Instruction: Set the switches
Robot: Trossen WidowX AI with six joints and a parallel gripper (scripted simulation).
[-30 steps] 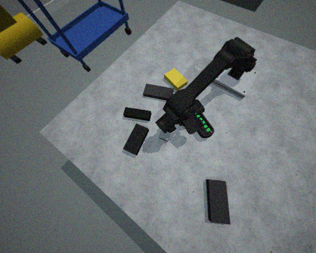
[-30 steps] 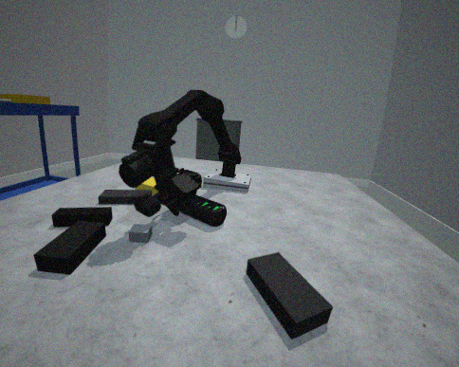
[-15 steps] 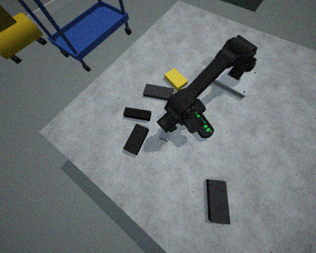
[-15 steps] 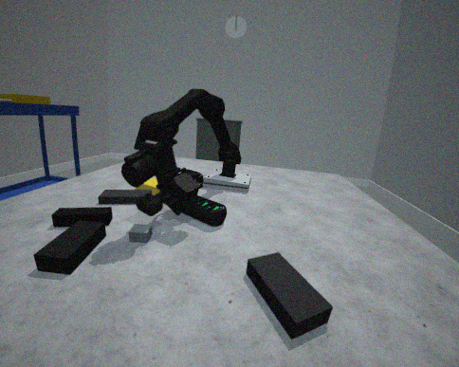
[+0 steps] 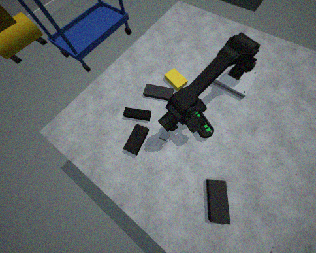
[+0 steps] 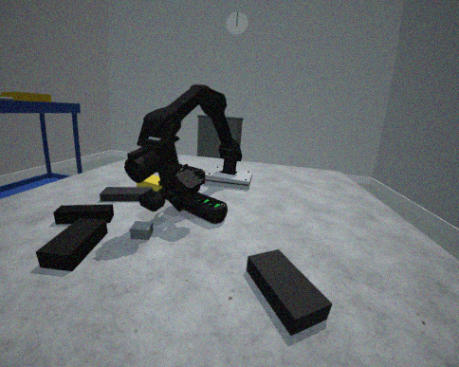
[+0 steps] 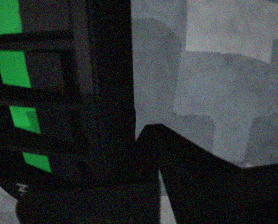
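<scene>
We found the controller unit (image 5: 206, 133) (image 6: 208, 207) (image 7: 112, 75) resting on the counter (image 5: 270, 146) (image 6: 189, 297), right of centre in the top view and near the middle of the exterior view. Its switch side faced up, with green switch ends showing; the wrist view took in four of them along its left edge. The rest of the row was cut off there, so we could not read every setting.

The hand (image 7: 153, 132) was over the unit's far end, its fingers together with nothing clamped between them. We could not tell whether the fingertips touched the unit. The black arm (image 5: 211, 72) (image 6: 174, 112) reached down from the upper right in the top view and covered part of the unit.

A yellow block (image 5: 175, 78) (image 6: 149, 182) lay just above the arm's wrist in the top view. Left of the arm we noted three dark blocks, and a small grey block (image 5: 164, 136) (image 6: 141, 229) lay below the arm's wrist. Another dark block (image 5: 218, 201) (image 6: 288, 289) lay well apart at the lower right.
</scene>
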